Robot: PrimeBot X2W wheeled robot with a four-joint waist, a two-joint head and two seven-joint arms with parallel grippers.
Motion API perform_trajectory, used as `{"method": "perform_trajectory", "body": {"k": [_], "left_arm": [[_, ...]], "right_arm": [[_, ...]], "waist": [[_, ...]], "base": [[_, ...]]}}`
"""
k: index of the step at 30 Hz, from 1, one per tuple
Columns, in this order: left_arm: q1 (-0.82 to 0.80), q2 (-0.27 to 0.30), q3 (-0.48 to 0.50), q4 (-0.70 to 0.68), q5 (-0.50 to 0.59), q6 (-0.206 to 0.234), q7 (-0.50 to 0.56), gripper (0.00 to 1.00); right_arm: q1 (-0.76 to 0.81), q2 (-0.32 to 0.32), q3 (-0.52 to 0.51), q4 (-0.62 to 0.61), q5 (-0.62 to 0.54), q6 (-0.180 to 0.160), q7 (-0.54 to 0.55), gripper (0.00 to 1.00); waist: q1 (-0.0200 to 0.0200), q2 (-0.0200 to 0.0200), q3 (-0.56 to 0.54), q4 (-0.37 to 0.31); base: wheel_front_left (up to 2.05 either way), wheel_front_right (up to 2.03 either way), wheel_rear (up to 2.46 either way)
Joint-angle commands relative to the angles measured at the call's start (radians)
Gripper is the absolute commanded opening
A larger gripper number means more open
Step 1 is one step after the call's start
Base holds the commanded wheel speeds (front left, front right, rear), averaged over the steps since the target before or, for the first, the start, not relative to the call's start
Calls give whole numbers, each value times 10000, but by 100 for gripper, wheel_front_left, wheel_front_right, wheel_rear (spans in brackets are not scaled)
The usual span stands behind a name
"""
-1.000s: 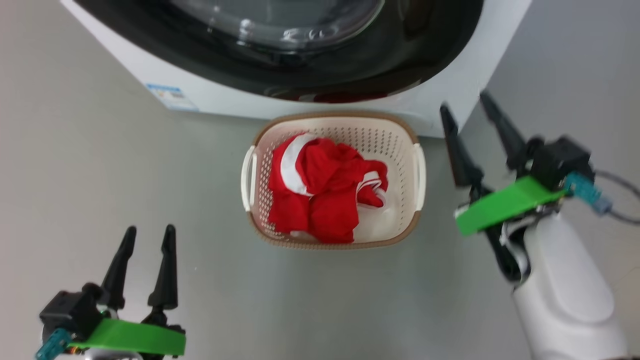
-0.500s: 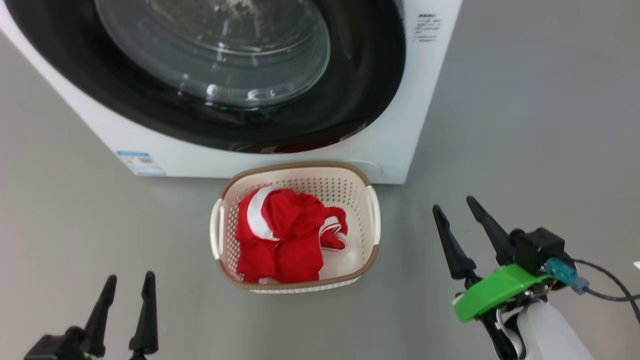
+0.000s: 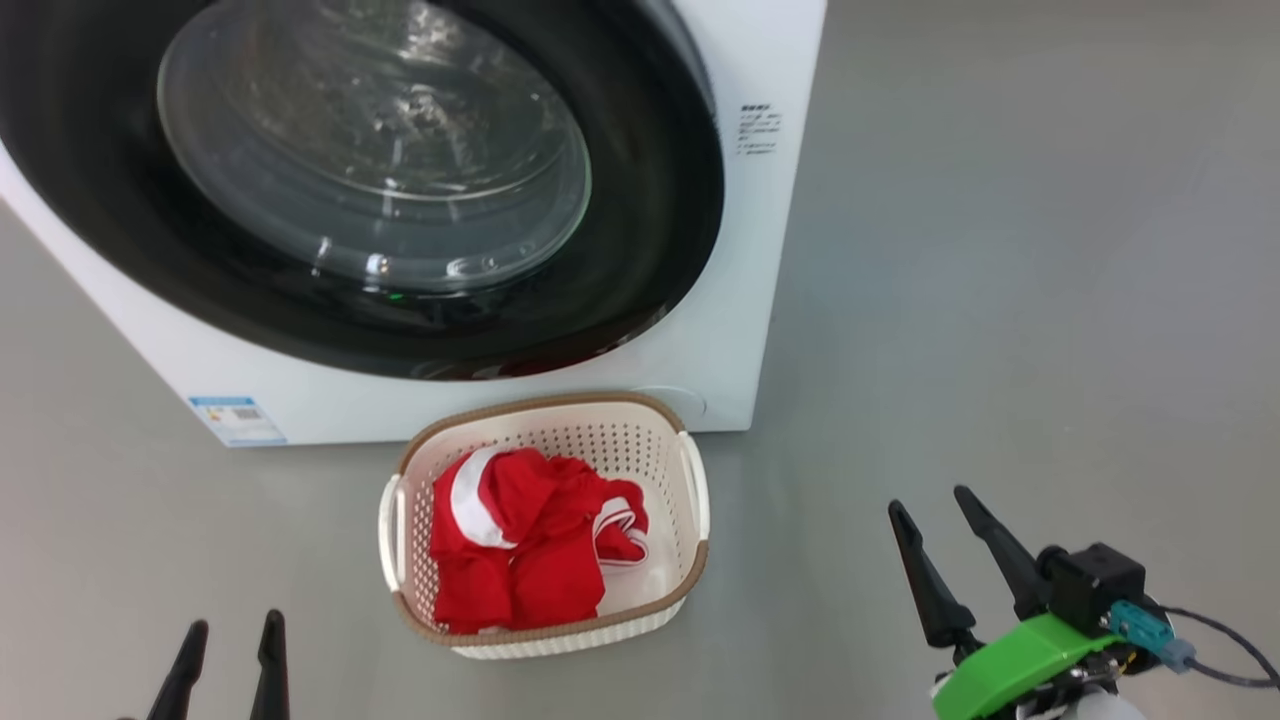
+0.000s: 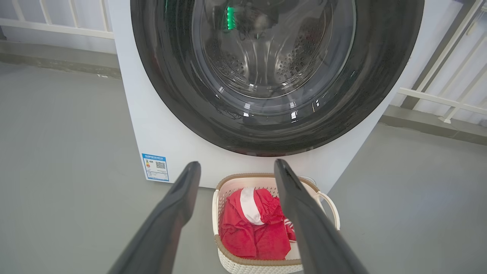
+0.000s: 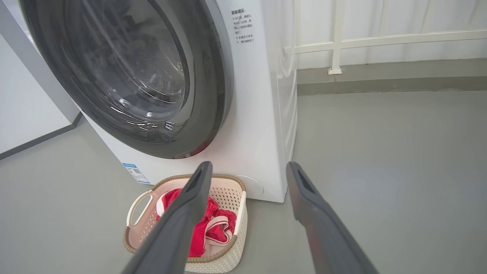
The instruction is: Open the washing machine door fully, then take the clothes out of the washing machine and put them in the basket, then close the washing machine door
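Note:
The washing machine door (image 3: 640,200), black-rimmed with a bulging glass window, lies shut against the white washing machine (image 3: 760,60). On the floor right in front stands the basket (image 3: 545,402), and the red clothes (image 3: 520,560) with white trim lie heaped inside it. My left gripper (image 3: 233,622) is open and empty, low to the basket's left. The open, empty right gripper (image 3: 928,498) hangs to the basket's right, well apart. The left wrist view looks past my left gripper (image 4: 236,163) at door (image 4: 171,95) and basket (image 4: 262,176). Beyond the right gripper (image 5: 249,163) are door (image 5: 213,95) and clothes (image 5: 205,228).
Grey floor (image 3: 1000,300) stretches wide to the machine's right. A blue label sticker (image 3: 235,420) sits low on the machine's front. A white railing (image 5: 380,40) runs along the wall behind. A cable (image 3: 1225,650) trails from my right wrist.
The head camera has swung up, so machine and basket sit lower and more to the left. My right gripper has drawn back from the machine's corner, staying open. The basket and clothes have not moved.

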Motion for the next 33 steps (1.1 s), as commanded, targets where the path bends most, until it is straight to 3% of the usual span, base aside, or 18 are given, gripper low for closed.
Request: {"method": "perform_trajectory", "body": {"k": [1, 13, 33], "left_arm": [[-98, 214, 396, -240, 101, -29, -82, 100], [548, 149, 619, -340, 261, -29, -82, 100], [785, 147, 735, -580, 342, -29, -82, 100]], "right_arm": [[56, -52, 219, -272, 54, -13, -49, 100], [947, -190, -129, -484, 77, -13, -49, 100], [1591, -297, -465, -722, 17, -13, -49, 100]], "waist": [[0, 0, -222, -205], [0, 0, -696, -699], [0, 0, -894, -874]], "base": [[0, 0, 0], [0, 0, 0], [0, 0, 0]]}}
